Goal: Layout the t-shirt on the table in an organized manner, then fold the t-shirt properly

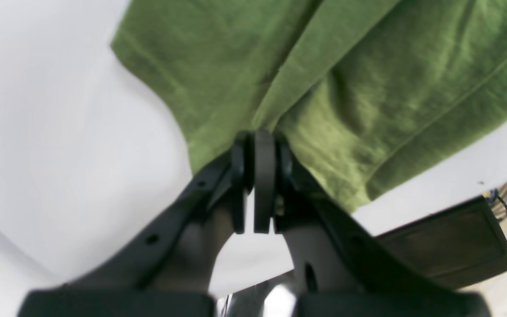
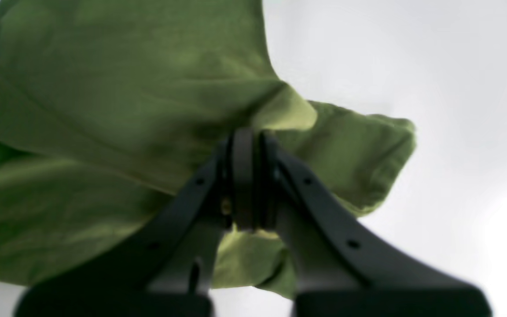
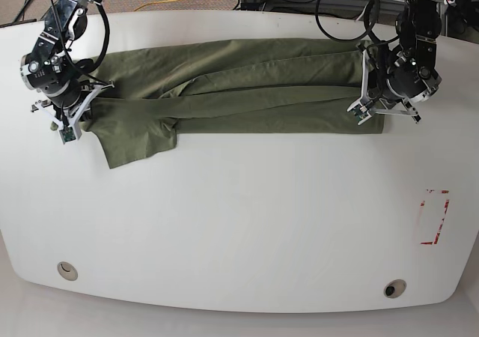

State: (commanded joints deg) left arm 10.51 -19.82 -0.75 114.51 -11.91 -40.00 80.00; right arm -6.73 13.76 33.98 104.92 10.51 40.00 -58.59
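We see the t-shirt (image 3: 239,90) stretched along the counter's (image 3: 247,225) far side, its long axis running from nine to three o'clock, bunched into lengthwise folds with a sleeve flap drooping toward seven o'clock. The olive cotton looks soft and creased against the glossy white surface. Our left end effector (image 3: 372,109) is pinched closed on the three o'clock end; the right end effector (image 3: 72,116) clamps the nine o'clock end.

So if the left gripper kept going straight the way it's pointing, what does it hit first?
The t-shirt: the left gripper is shut on its edge, so only green cloth lies ahead, probably with the table underneath.
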